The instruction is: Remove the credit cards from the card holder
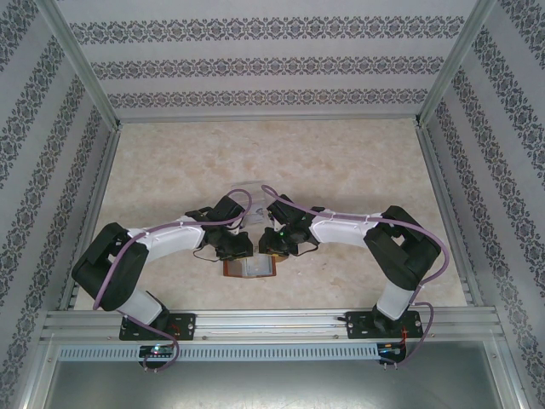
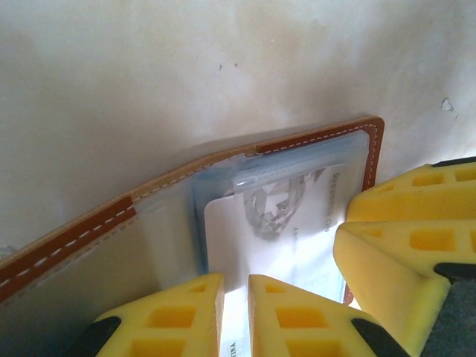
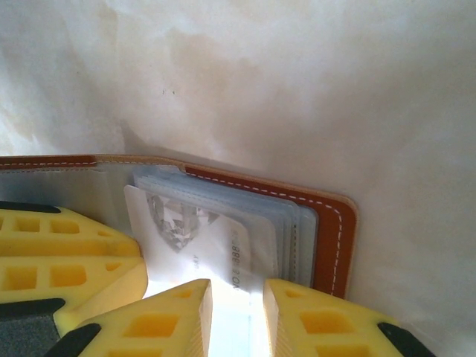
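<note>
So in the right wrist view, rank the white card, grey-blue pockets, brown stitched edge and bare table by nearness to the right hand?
1. white card, at the fingertips of the right hand.
2. grey-blue pockets, just beyond, rightward.
3. brown stitched edge, outside the pockets.
4. bare table, past that edge.

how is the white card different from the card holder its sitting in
Colour: the card holder is reddish-brown leather with white stitching; the white card is pale with a grey graphic and print.
Size: the card holder is larger, and the white card fits within one half.
Pose: the card holder lies opened on the table; the white card appears partway out of the clear pockets.
Both are flat with rounded corners.
</note>
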